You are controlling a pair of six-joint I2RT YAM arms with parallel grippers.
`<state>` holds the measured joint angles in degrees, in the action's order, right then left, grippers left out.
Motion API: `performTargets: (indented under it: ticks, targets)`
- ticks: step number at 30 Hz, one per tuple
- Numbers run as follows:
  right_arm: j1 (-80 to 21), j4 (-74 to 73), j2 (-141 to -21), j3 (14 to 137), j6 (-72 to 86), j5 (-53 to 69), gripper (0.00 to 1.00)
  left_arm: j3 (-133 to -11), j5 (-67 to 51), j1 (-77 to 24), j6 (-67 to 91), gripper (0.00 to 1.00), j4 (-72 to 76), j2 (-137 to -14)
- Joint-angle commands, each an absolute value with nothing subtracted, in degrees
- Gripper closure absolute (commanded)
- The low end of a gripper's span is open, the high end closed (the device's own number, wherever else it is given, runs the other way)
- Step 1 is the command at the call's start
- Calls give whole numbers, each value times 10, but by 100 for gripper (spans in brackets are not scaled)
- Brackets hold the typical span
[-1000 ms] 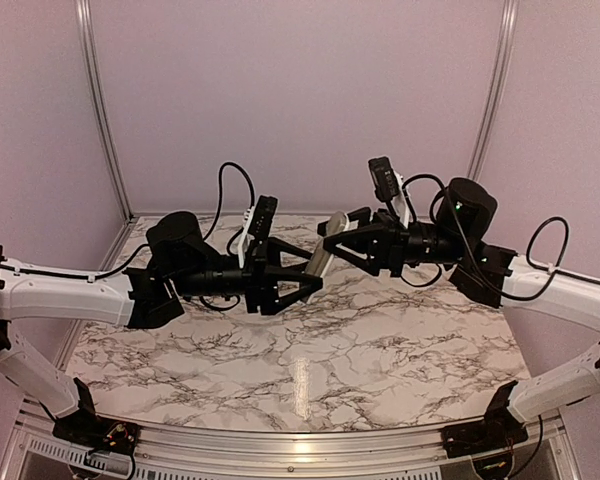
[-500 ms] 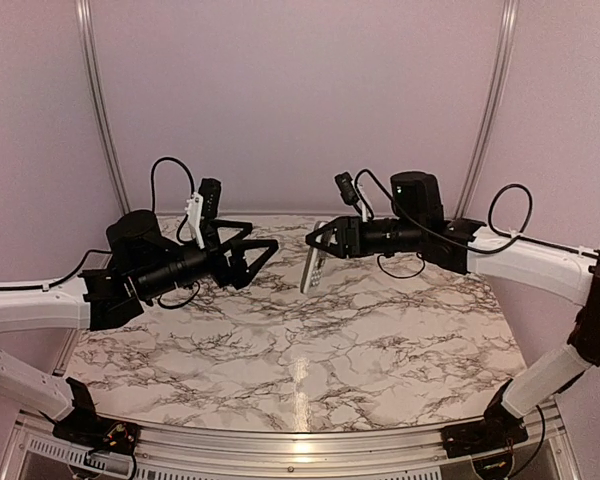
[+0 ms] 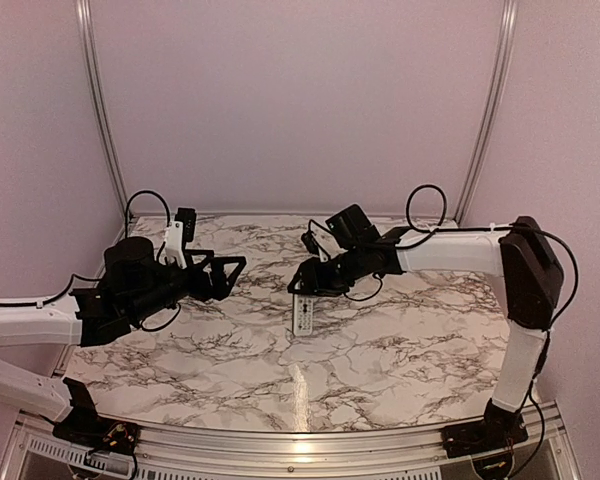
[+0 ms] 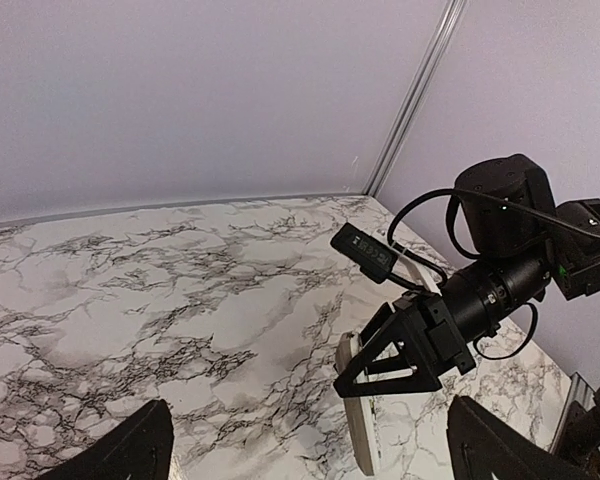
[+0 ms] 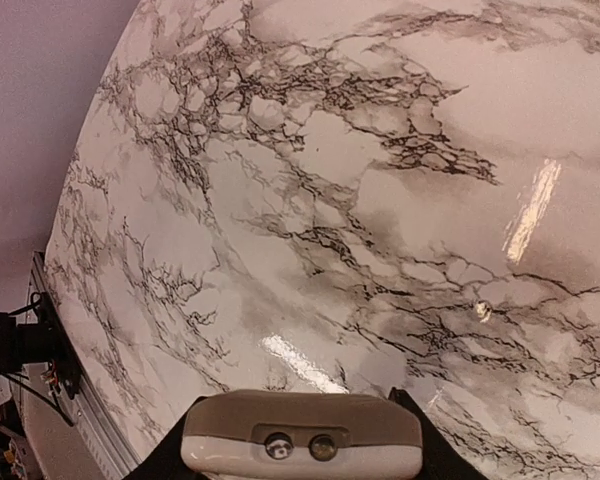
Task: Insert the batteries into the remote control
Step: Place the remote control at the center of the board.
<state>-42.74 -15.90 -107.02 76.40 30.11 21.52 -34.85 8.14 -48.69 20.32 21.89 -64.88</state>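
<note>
The remote control [image 3: 303, 316] is a slim white bar with its buttons facing up. It hangs tilted over the middle of the marble table [image 3: 400, 350], and my right gripper [image 3: 302, 288] is shut on its upper end. In the right wrist view its end face [image 5: 302, 436] with two small round windows fills the gap between the fingers [image 5: 165, 462]. Seen from the left wrist, the remote [image 4: 358, 425] shows edge-on below the right gripper [image 4: 405, 352]. My left gripper [image 3: 230, 275] is open and holds nothing, a hand's width left of the remote. The batteries are out of view.
Pale walls and upright aluminium posts [image 3: 98, 120] close the table at the back and sides. A metal rail [image 3: 280, 445] runs along the near edge. The right arm [image 3: 450, 250] stretches across the back right of the table.
My left gripper opened wide and drew back to the left, away from the remote. The right arm carried the remote forward and down toward the tabletop, with its grip unchanged.
</note>
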Motion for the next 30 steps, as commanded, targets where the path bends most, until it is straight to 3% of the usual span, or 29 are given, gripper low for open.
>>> performTargets:
  ticks: [1, 11, 30]
  targets:
    - [-441, -202, -1119, 828, 328, 194, 87, -328, 86, -484, 215, 1, 233, -641]
    - [-445, -350, -1203, 925, 335, 159, 90, -283, 91, -484, 216, 1, 264, -620]
    - [-446, -539, -1287, 1047, 411, 127, 84, -249, 96, -484, 217, 1, 314, -619]
